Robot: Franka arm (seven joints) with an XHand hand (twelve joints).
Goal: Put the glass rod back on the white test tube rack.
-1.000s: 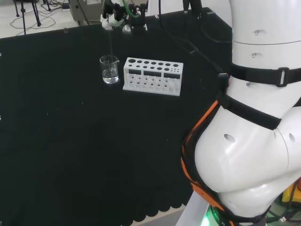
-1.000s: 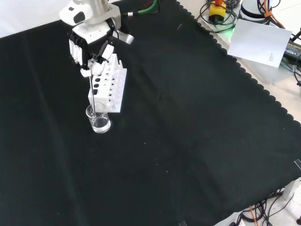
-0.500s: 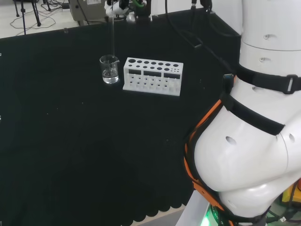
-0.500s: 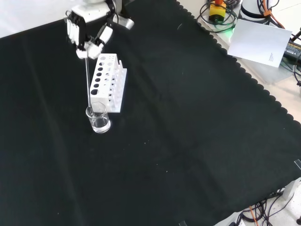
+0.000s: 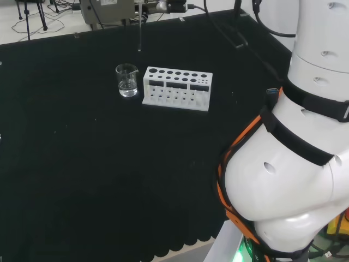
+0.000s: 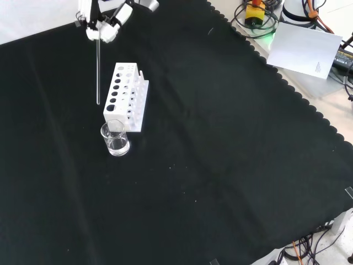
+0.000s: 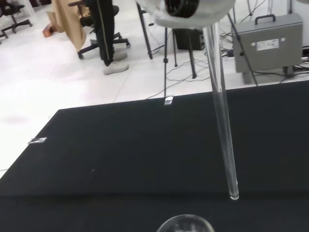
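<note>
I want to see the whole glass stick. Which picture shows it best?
The front view: the glass rod hangs upright from the hand, all of it visible against the dark cloth. The wrist view shows it close but cut off at the top. The head view shows just a thin faint line.

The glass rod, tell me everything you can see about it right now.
The glass rod is a thin, straight, clear stick with a rounded lower tip. It hangs about upright in the air, pinched at its top by the hand. Its lower end is free, touching nothing, above the cloth. In the front view the tip sits just left of the white rack and above the beaker, clear of both.
</note>
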